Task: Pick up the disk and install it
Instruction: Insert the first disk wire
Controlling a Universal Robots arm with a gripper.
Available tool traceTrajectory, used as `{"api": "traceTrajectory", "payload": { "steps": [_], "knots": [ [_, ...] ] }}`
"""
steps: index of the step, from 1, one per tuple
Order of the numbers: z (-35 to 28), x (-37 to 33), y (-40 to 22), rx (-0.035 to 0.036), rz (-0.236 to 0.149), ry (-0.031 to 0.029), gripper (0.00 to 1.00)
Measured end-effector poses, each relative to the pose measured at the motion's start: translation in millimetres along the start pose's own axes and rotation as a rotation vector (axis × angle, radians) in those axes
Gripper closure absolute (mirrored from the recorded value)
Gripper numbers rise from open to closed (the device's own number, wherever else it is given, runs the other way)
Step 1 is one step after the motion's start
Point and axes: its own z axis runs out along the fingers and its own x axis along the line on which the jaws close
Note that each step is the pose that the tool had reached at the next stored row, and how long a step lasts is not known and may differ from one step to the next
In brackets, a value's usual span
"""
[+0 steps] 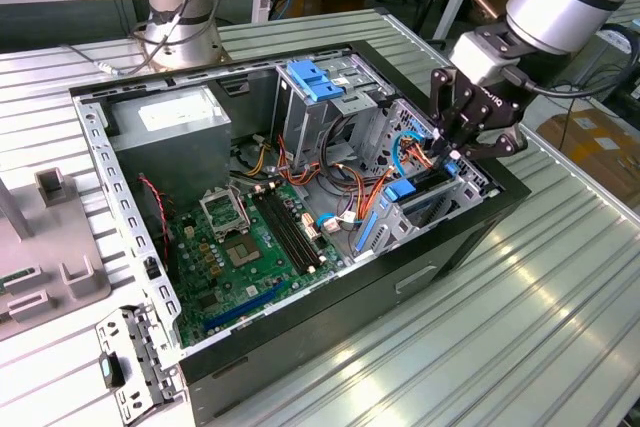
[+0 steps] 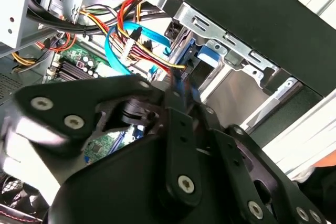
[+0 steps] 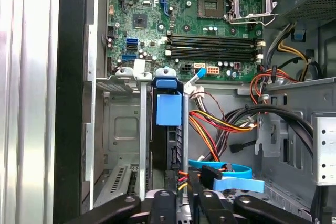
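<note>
While the open computer case (image 1: 300, 247) fills the frame's centre on the ribbed metal table (image 1: 540, 327), the gripper (image 1: 462, 152) hangs at right over the drive cage; its fingers are partly open. Motherboard (image 1: 240, 247) sits lower left. In the first wrist view, the disk (image 3: 168, 129) stands edge-on in its bay, blue carrier tab up, beside the coloured cables (image 3: 215, 124).
</note>
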Motion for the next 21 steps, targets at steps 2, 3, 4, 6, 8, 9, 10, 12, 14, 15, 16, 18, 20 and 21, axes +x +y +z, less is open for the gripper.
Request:
{"api": "traceTrajectory", "payload": {
  "steps": [2, 3, 4, 6, 8, 9, 10, 12, 14, 15, 16, 18, 20, 21],
  "knots": [
    [2.5, 0.3, -0.4, -0.0025, 0.000, -0.0002, 0.89],
    [4.3, 0.4, -0.7, -0.0045, 0.000, -0.0002, 0.89],
    [5.5, 0.5, -1.0, -0.0057, 0.000, -0.0003, 0.89],
    [7.2, 0.6, -1.7, -0.0081, 0.001, -0.0002, 0.89],
    [9.0, 0.8, -2.3, -0.0105, 0.001, 0.0003, 0.89],
    [9.8, 0.9, -2.5, -0.0117, 0.001, 0.0005, 0.89],
    [10.4, 1.0, -2.6, -0.0126, 0.001, 0.0009, 0.89],
    [11.0, 1.1, -2.7, -0.0127, 0.001, 0.0000, 0.89],
    [10.2, 1.0, -2.8, -0.0127, 0.000, -0.0009, 0.89],
    [9.3, 0.9, -3.2, -0.0128, -0.001, -0.0016, 0.89],
    [7.9, 0.9, -4.4, -0.0130, -0.003, -0.0022, 0.89],
    [5.6, 0.6, -7.6, -0.0131, -0.004, -0.0034, 0.89],
    [4.6, 0.7, -10.6, -0.0132, -0.004, -0.0052, 0.89],
    [4.0, 0.6, -13.9, -0.0135, -0.005, -0.0062, 0.89]
  ]
}}
